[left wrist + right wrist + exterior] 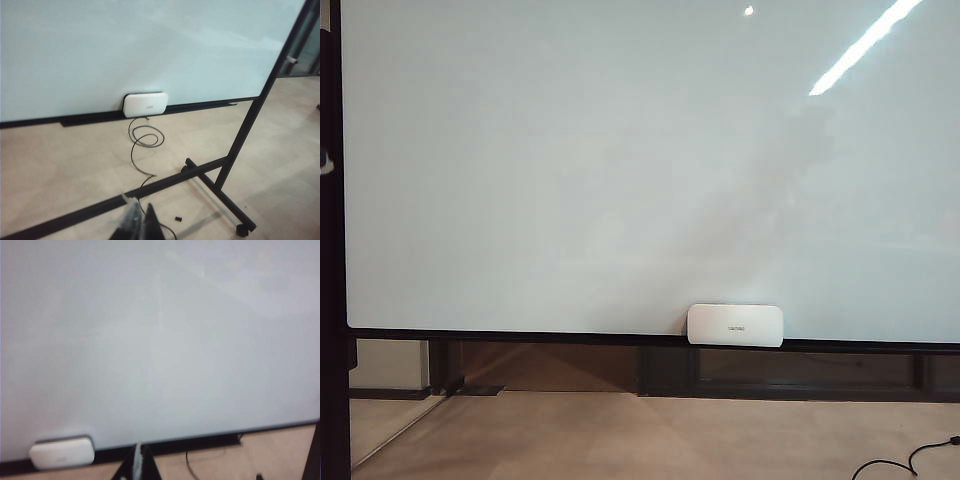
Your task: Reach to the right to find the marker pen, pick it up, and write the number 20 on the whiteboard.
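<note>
- Here, the whiteboard (620, 170) fills the exterior view, its dark frame edge along the bottom.
- Left gripper (140, 225) and right gripper (138, 465): fingers together, holding nothing, well back from the board.

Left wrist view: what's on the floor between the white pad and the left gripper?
A thin dark cable, looping below the white pad and running toward the left gripper; the whiteboard stand's black bar also crosses there.

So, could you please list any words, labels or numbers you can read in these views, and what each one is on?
White pad on the whiteboard's lower ledge: one short line of grey lettering, too small and blurred to read in any view.
Whiteboard: no writing visible; no "20" yet.
Nothing else bears text; no marker pen is in view.
</note>
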`<move>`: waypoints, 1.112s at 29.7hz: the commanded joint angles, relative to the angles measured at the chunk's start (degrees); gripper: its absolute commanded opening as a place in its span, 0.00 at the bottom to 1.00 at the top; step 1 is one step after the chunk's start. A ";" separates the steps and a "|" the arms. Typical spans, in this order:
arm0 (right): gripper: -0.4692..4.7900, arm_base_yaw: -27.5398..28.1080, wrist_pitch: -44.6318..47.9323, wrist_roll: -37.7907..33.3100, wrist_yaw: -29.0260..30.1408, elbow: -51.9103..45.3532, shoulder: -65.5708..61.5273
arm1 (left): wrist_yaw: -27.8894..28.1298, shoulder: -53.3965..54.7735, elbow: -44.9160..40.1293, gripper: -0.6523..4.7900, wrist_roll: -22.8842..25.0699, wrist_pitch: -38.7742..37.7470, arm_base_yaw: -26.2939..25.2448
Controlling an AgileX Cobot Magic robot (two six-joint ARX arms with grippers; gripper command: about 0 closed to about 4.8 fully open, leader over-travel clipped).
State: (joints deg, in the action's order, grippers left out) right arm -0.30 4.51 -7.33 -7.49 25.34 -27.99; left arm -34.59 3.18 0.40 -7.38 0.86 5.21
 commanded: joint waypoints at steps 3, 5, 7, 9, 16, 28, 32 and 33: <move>0.09 0.13 23.08 3.48 3.41 1.40 -7.63 | 1.92 0.15 0.13 0.15 -0.59 3.39 1.81; 0.09 1.18 28.04 5.11 3.21 1.95 -10.86 | 4.39 0.20 0.13 0.15 -0.52 4.07 2.32; 0.09 3.78 28.24 5.49 3.17 3.52 -13.94 | 9.42 0.20 0.13 0.15 0.00 4.33 2.36; 0.09 7.52 28.35 5.49 5.29 4.94 -17.11 | 11.65 0.20 0.13 0.15 1.49 4.35 2.29; 0.09 24.06 34.99 3.65 19.78 7.17 -27.58 | 8.39 0.22 0.13 0.15 1.46 4.15 2.32; 0.21 43.30 54.34 -4.24 33.90 10.75 -55.74 | 6.99 2.69 0.13 0.15 2.89 6.97 2.32; 0.21 45.68 54.45 -3.69 36.09 12.94 -61.94 | 9.29 4.33 0.13 0.15 2.86 6.95 2.29; 0.21 46.01 54.45 -3.32 36.11 13.42 -63.04 | 9.31 4.70 0.13 0.15 2.84 6.95 2.32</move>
State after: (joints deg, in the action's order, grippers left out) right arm 45.54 57.49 -11.20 27.92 37.43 -90.39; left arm -25.47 7.42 0.40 -4.73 6.87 7.42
